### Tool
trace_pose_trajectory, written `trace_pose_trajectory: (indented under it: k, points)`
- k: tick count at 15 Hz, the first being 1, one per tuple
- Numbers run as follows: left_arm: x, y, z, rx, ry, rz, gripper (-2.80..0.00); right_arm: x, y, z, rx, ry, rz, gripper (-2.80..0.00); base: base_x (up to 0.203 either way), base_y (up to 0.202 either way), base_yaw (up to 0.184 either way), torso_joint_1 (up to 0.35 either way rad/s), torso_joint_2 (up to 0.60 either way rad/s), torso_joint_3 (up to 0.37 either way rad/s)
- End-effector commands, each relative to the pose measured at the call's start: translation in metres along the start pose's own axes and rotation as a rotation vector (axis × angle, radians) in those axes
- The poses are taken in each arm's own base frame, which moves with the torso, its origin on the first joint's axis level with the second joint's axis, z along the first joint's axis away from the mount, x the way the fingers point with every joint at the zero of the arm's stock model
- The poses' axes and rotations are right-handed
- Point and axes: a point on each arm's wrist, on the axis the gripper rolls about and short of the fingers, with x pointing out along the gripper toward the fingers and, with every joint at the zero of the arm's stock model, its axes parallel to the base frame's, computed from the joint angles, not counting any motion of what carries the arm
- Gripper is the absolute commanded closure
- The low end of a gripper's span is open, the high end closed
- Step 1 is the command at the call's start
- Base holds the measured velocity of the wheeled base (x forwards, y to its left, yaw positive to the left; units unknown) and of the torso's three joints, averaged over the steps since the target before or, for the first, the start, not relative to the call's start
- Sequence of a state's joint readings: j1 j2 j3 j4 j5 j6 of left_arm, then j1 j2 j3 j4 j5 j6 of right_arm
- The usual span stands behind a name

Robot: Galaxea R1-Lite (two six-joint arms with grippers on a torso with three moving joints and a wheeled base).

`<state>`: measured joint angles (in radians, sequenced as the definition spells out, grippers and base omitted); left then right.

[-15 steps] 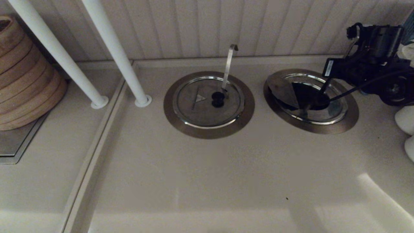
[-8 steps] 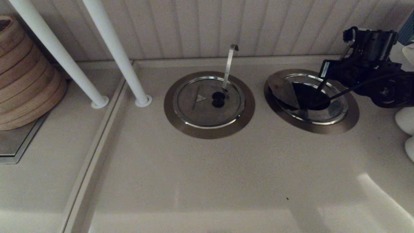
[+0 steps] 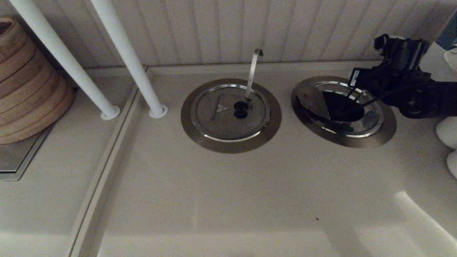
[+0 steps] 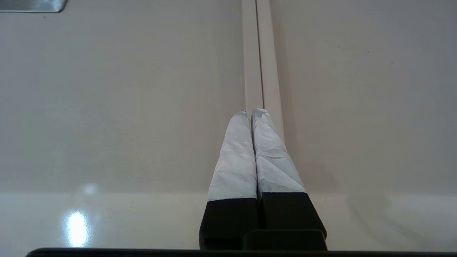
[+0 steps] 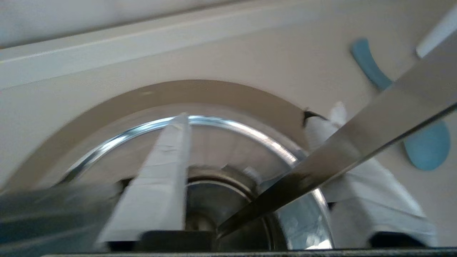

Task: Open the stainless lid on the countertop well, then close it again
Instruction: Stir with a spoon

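The stainless lid [image 3: 310,97] on the right countertop well [image 3: 387,132] is partly up: its left portion tilts, with a dark opening [image 3: 341,107] beside it. My right gripper [image 3: 355,93] hovers at the well's far right rim, open. In the right wrist view its taped fingers [image 5: 160,178] stand wide apart over the shiny lid edge [image 5: 228,125], and the straight ladle handle [image 5: 375,135] slants across between them. Nothing is pinched. My left gripper [image 4: 250,112] is shut, empty, over bare counter by a seam, outside the head view.
The twin lid [image 3: 221,117] lies flat in the middle well with its upright hooked handle [image 3: 252,71]. Two white posts [image 3: 125,53] stand at the left. A stack of wooden steamers [image 3: 25,82] sits far left. White rounded objects [image 3: 448,132] crowd the right edge.
My right arm has shifted left and slightly down, over the well's far rim. The lid's tilt looks about the same. The left arm has not shown in the head view.
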<state>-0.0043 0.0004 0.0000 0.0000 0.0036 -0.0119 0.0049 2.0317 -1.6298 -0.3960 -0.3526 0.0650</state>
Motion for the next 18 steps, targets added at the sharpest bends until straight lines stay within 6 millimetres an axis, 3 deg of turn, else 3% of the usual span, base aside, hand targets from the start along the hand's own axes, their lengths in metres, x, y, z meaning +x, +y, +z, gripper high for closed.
trace_pose_trajectory:
  k: [1, 5, 15, 18]
  points:
    - [0.0, 0.0, 0.0, 0.0, 0.001, 0.0, 0.0, 0.017, 0.003, -0.016, 0.011, 0.019, -0.009, -2.8, 0.0, 0.0, 0.0, 0.0, 0.0, 0.0]
    - [0.0, 0.0, 0.0, 0.0, 0.001, -0.001, 0.0, 0.025, 0.005, -0.014, 0.031, -0.008, -0.016, -2.8, 0.0, 0.0, 0.0, 0.0, 0.0, 0.0]
    - [0.0, 0.0, 0.0, 0.0, 0.001, 0.0, 0.0, 0.016, 0.024, -0.011, 0.043, -0.046, 0.032, -2.8, 0.0, 0.0, 0.0, 0.0, 0.0, 0.0]
    - [0.0, 0.0, 0.0, 0.0, 0.001, 0.001, 0.0, 0.011, 0.018, -0.006, 0.018, -0.039, -0.003, -2.8, 0.0, 0.0, 0.0, 0.0, 0.0, 0.0]
